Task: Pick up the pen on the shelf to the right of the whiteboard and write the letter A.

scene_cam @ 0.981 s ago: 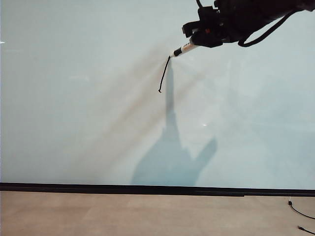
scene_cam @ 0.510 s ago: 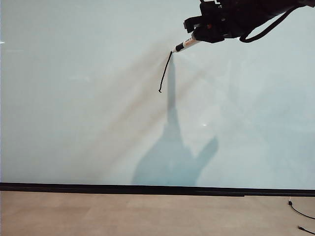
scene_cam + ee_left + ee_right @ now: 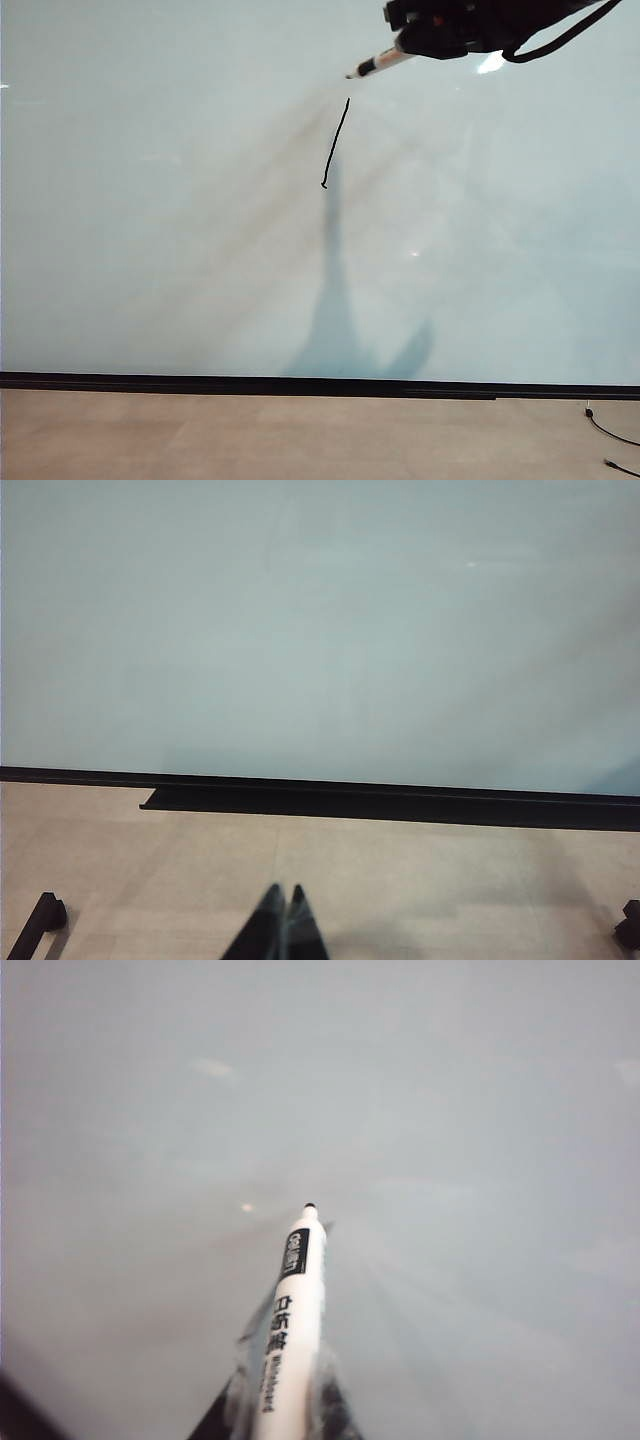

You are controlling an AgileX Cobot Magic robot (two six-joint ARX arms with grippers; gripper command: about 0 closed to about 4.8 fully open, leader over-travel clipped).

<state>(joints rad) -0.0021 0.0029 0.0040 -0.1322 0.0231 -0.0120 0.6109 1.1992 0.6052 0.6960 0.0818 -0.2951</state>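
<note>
Right arm raised, left arm at rest

The right gripper [image 3: 285,1405] sits at the exterior view's top right, reaching in from the right, jaws clamped on the pen [image 3: 289,1320]. The left gripper [image 3: 282,930] hangs low, fingers pressed together, holding nothing.

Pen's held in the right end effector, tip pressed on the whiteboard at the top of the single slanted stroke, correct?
Not quite. The pen is held in the right end effector, but its tip is off the single slanted stroke on the whiteboard: the exterior view shows a clear gap, with the tip almost straight above the stroke's top end. The left end effector sits shut, low near the board's bottom edge.
</note>
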